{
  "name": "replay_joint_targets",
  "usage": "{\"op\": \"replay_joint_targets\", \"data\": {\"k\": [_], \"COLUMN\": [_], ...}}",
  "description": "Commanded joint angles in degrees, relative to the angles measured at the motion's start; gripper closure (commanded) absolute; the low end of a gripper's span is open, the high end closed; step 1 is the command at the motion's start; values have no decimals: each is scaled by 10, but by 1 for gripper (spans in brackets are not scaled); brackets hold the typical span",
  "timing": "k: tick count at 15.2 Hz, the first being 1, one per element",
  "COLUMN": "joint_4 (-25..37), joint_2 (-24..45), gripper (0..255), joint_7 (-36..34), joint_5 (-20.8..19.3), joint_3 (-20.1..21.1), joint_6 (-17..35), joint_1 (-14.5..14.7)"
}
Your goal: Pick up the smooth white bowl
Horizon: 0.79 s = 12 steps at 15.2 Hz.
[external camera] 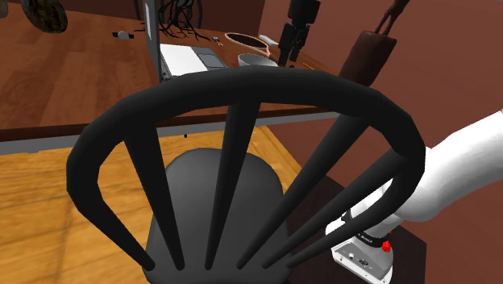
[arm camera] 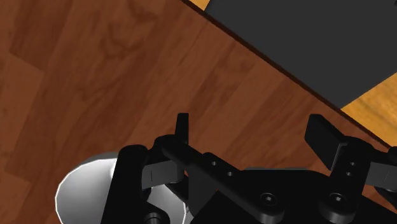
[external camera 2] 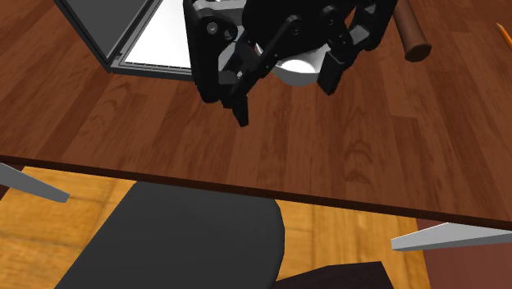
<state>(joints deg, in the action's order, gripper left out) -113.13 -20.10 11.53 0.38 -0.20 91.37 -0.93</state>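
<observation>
This looks like a study corner in a home. A dark wooden worktop [external camera: 72,73] carries an open laptop [external camera: 184,58] and a tangle of cables [external camera: 179,20]. A black spindle-back chair [external camera: 242,85] stands before it on a golden plank floor [external camera: 40,226], with reddish-brown walls [external camera: 234,12] behind.

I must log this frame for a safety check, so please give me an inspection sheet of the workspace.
Surface: brown wooden table.
Job's things: white bowl, upright on the table, not held.
Clutter: open laptop, brown racket-like object, orange pencil.
Grippers: black gripper open, over the table by the bowl; in the wrist view the bowl lies beside one finger, not between.
Cables: dark tangle behind the laptop, possibly cables.
Surroundings: black chair, wooden floor.
</observation>
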Motion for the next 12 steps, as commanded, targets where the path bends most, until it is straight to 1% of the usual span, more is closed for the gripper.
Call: {"op": "replay_joint_targets", "data": {"k": [1, 6, 11, 12], "joint_4": [43, 164, 319, 333], "joint_2": [48, 168, 298, 308], "gripper": [0, 0, 0, 0], "joint_7": [6, 15, 23, 24], "joint_5": [-7, -21, -36, -37], "joint_3": [-1, 0, 0, 0], "joint_6": [3, -3, -32, -35], "joint_1": [-1, -2, -1, -1]}}
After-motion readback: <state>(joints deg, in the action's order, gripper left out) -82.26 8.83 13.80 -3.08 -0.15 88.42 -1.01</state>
